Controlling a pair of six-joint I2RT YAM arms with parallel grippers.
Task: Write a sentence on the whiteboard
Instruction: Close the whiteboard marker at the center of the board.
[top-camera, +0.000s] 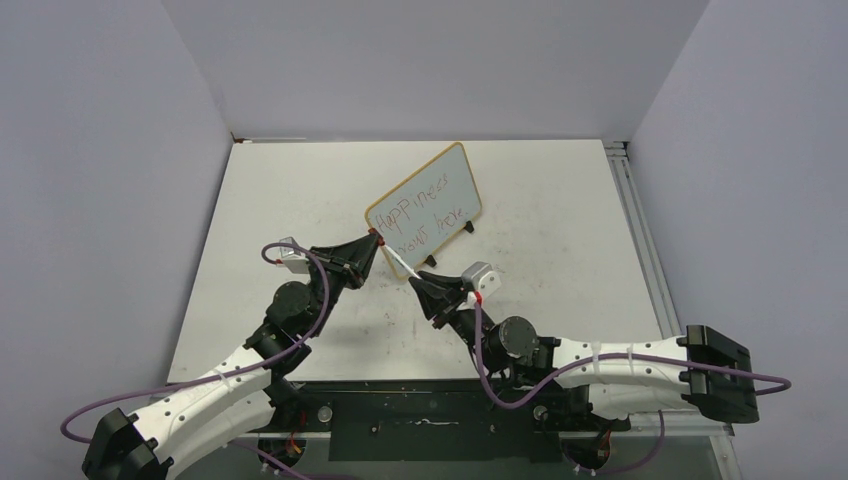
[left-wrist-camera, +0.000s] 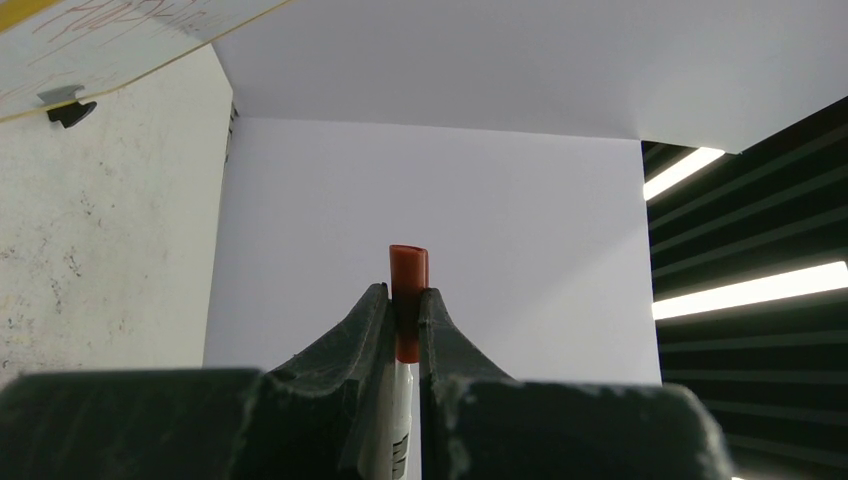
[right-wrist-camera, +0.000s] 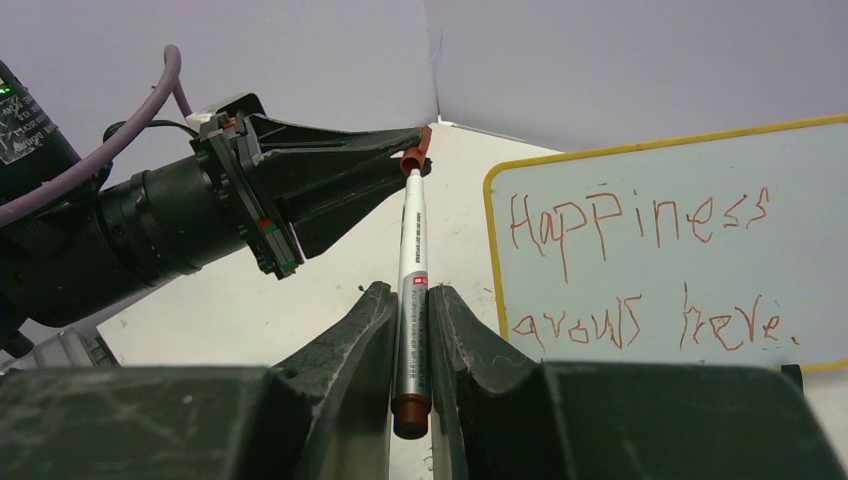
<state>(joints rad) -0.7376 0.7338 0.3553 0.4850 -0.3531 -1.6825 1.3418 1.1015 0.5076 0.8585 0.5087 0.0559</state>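
Right gripper (right-wrist-camera: 408, 300) is squeezed tight on the marker (right-wrist-camera: 410, 230), the white barrel pinched between both fingers and the dark-red butt end poking back toward the camera. Black print runs along the barrel, too small to read. At the far end, the left gripper (right-wrist-camera: 415, 145) is clamped hard on the red cap (left-wrist-camera: 408, 270), right where it meets the barrel. Just beyond the pair, the whiteboard (top-camera: 452, 165) stands propped on the table (top-camera: 560, 220), and the sentence (right-wrist-camera: 620, 215) in red reads "Happiness grows here."
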